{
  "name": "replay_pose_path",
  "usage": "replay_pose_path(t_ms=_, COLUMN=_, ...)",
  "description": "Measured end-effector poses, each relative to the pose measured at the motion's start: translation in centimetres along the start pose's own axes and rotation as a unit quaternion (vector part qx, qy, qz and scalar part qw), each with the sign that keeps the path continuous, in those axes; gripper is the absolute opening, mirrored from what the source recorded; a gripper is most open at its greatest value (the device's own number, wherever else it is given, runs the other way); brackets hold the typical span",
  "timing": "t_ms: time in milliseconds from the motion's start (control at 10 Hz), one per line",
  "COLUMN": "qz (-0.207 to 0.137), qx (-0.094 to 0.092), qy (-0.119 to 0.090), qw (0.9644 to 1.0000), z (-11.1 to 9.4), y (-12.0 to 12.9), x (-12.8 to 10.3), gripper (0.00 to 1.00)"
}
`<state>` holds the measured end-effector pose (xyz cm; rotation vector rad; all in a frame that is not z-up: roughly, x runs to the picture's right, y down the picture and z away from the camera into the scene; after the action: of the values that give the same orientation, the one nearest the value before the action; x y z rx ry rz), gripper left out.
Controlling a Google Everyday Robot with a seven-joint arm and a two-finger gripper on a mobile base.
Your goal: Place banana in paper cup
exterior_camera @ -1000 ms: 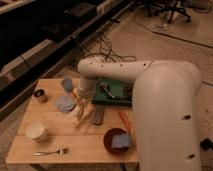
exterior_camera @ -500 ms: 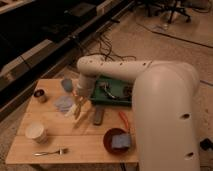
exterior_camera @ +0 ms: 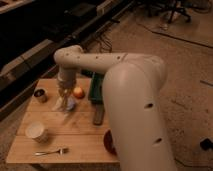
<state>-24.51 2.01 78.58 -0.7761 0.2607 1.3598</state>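
My gripper (exterior_camera: 64,96) hangs from the arm over the left-middle of the wooden table (exterior_camera: 75,136), pointing down. It is shut on the banana (exterior_camera: 62,104), whose pale-yellow strips hang below the fingers, just above the tabletop. The paper cup (exterior_camera: 37,131), cream-white and wide, stands upright at the table's front left, well below and left of the gripper in the view. Its inside shows.
A small metal cup (exterior_camera: 40,95) stands left of the gripper. An orange round fruit (exterior_camera: 78,92) and a green tray (exterior_camera: 95,87) lie to its right. Also on the table are a flat dark bar (exterior_camera: 98,115), a fork (exterior_camera: 50,151) and a bluish item (exterior_camera: 71,104).
The gripper has moved left across the table with the banana hanging from it, closer to the metal cup. The paper cup has stayed put.
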Motion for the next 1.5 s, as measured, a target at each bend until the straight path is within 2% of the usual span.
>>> replay_pose_path(t_ms=100, qz=-0.023, qx=0.039, qy=-0.015, qw=0.9989, z=0.1, y=1.3, x=-0.3, gripper=0.0)
replay_pose_path(t_ms=200, qz=-0.042, qx=0.087, qy=-0.029, qw=0.9949, z=0.3, y=2.4, x=-0.1, gripper=0.0)
replay_pose_path(t_ms=400, qz=-0.063, qx=0.167, qy=-0.063, qw=0.9819, z=0.7, y=3.8, x=0.3, gripper=0.0)
replay_pose_path(t_ms=500, qz=-0.061, qx=0.21, qy=-0.085, qw=0.972, z=0.7, y=4.0, x=0.9, gripper=0.0)
replay_pose_path(t_ms=600, qz=-0.061, qx=0.228, qy=-0.095, qw=0.967, z=0.8, y=4.3, x=1.4, gripper=0.0)
replay_pose_path(t_ms=700, qz=-0.062, qx=0.231, qy=-0.098, qw=0.9661, z=0.8, y=4.2, x=1.8, gripper=0.0)
replay_pose_path(t_ms=800, qz=-0.063, qx=0.223, qy=-0.101, qw=0.9676, z=0.9, y=4.0, x=2.4, gripper=0.0)
replay_pose_path(t_ms=900, qz=-0.062, qx=0.225, qy=-0.104, qw=0.9667, z=1.1, y=3.5, x=2.6, gripper=0.0)
replay_pose_path(t_ms=1000, qz=-0.065, qx=0.228, qy=-0.108, qw=0.9656, z=1.7, y=4.0, x=3.2, gripper=0.0)
replay_pose_path(t_ms=1500, qz=-0.064, qx=0.228, qy=-0.11, qw=0.9652, z=1.8, y=4.1, x=3.3, gripper=0.0)
